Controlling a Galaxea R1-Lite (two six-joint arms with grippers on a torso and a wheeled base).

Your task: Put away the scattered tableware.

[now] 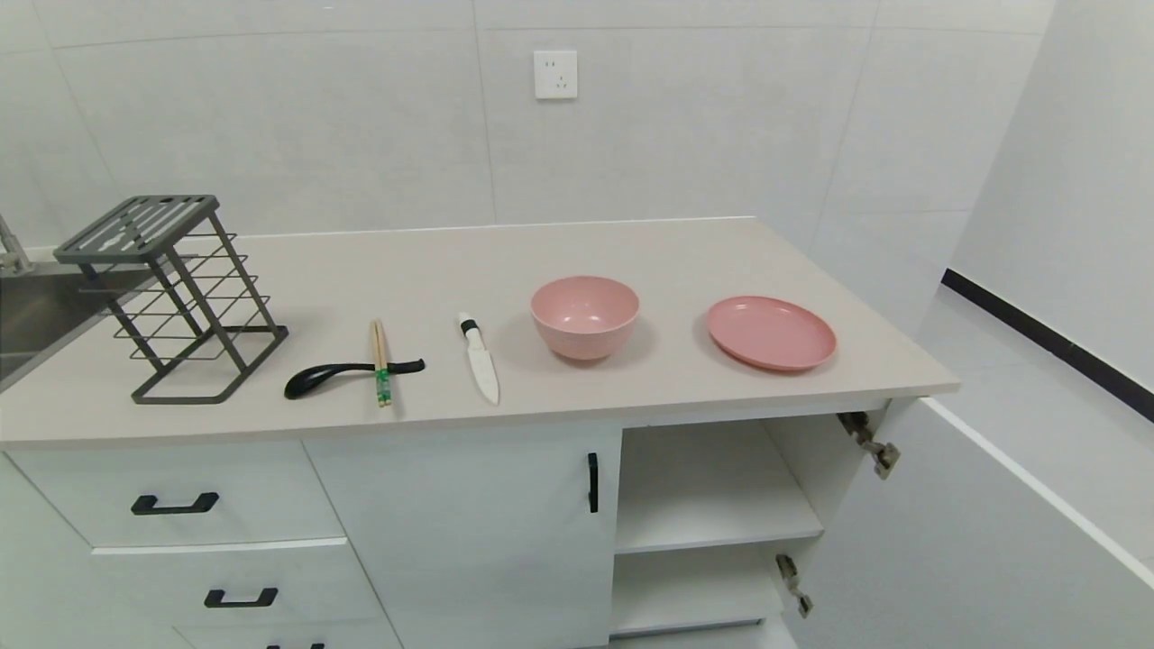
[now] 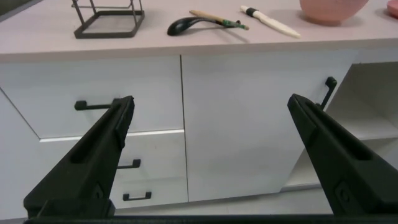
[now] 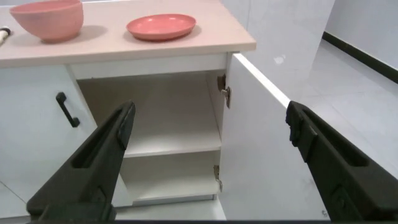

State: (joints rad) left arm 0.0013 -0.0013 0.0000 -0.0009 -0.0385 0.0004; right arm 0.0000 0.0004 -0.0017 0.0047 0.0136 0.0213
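Progress on the task, by my judgement: nothing put away yet. All five items lie on the counter [image 1: 631, 252], in a loose row along its near edge. From left to right they are a black spoon [image 1: 338, 372], a pair of chopsticks [image 1: 381, 361] lying across the spoon's handle, a white-bladed knife [image 1: 480, 358] with its tip toward the near edge, a pink bowl [image 1: 584, 315] standing upright, and a pink plate [image 1: 771, 332] lying flat, a little apart from the bowl. The dark wire rack [image 1: 171, 297] stands at the left end of the counter, near the spoon, and holds none of these things. Below the plate the cupboard [image 1: 721, 451] is open, its door [image 1: 947, 541] swung out to the right and two shelves [image 1: 712, 523] showing. I take the rack and these shelves to be the likely destinations, though the pictures do not settle which item goes where. My left gripper [image 2: 210, 101] is held level, higher than the counter top, toward the drawers [image 2: 93, 81], fingers spread wide and holding nothing. My right gripper [image 3: 210, 107] is held level, higher than the counter top, toward the open cupboard, likewise spread and holding nothing. Neither touches any item. Outstanding: all five pickups and placements. The plate and bowl lie nearest my right gripper; the spoon, chopsticks and knife lie nearer my left.
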